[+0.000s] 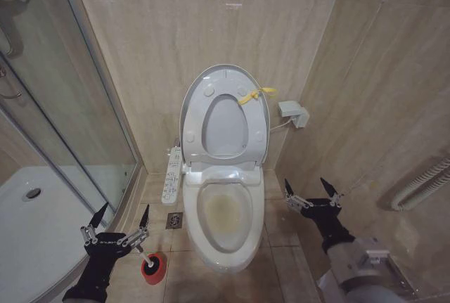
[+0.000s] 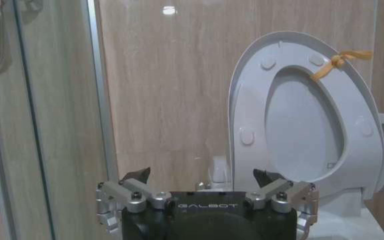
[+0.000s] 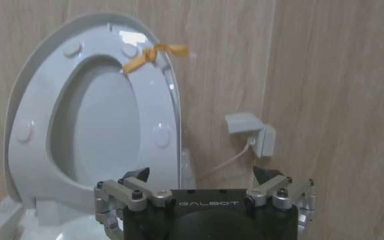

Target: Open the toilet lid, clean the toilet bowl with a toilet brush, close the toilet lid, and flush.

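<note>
Toilet brush (image 1: 149, 261) is seen standing in its round red holder (image 1: 153, 268) on the tiled floor, to the left of the toilet bowl (image 1: 226, 211) near its front end, with the thin white handle rising toward the left gripper (image 1: 118, 220). That gripper is held just above and beside the handle top, its fingers spread apart and clamped on nothing; the handle's long axis is roughly upright, so a grasp would probably be made from above. The left gripper is judged much the nearer of the two. The right gripper (image 1: 313, 192) is held on the far side of the bowl, also spread wide and empty, well apart from the brush.

The toilet lid (image 1: 225, 117) is already raised behind the bowl, leaning against the wall with the ring-shaped seat folded up against it; a yellow tag (image 1: 254, 95) is tied at its edge. Glossy white plastic is shown on the lid, smooth ceramic on the oval bowl, and yellowish staining inside it. A white button panel (image 1: 171, 174) is fixed along the bowl's left side.
</note>
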